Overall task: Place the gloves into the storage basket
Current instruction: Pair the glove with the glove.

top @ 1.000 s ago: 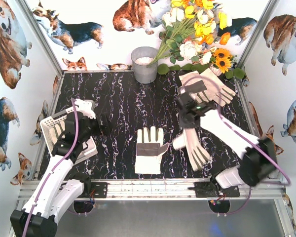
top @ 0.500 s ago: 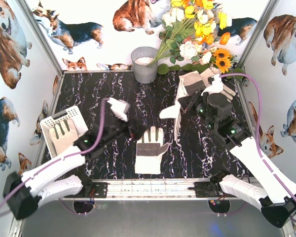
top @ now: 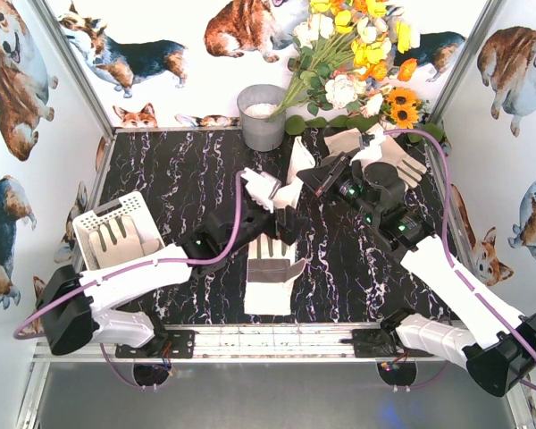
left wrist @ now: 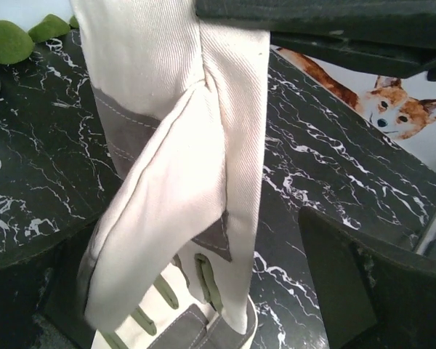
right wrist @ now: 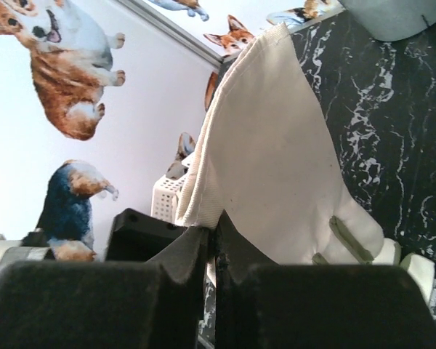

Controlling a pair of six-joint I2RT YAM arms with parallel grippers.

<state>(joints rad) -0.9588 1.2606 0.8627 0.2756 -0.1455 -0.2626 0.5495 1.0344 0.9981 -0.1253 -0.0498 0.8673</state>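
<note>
My right gripper (top: 316,179) is shut on the edge of a cream-white glove (top: 297,166), which hangs limp above the middle of the table. The right wrist view shows the jaws (right wrist: 216,247) pinching its fabric (right wrist: 276,160). My left gripper (top: 277,213) is open, and the hanging glove (left wrist: 182,160) dangles between its wide-spread fingers (left wrist: 370,283) without being pinched. A second glove (top: 270,273) lies flat, palm up, on the table just below. A third glove (top: 116,239) lies inside the white storage basket (top: 87,223) at the left. More gloves (top: 389,154) are piled at the back right.
A grey metal bucket (top: 261,116) stands at the back centre, with a bunch of artificial flowers (top: 357,54) beside it. Walls with dog pictures close in three sides. The metal rail (top: 268,340) runs along the near edge.
My left arm has swung from the basket to the table's middle and finished opening. My right arm has lifted the glove and carried it left, over to the left gripper.
</note>
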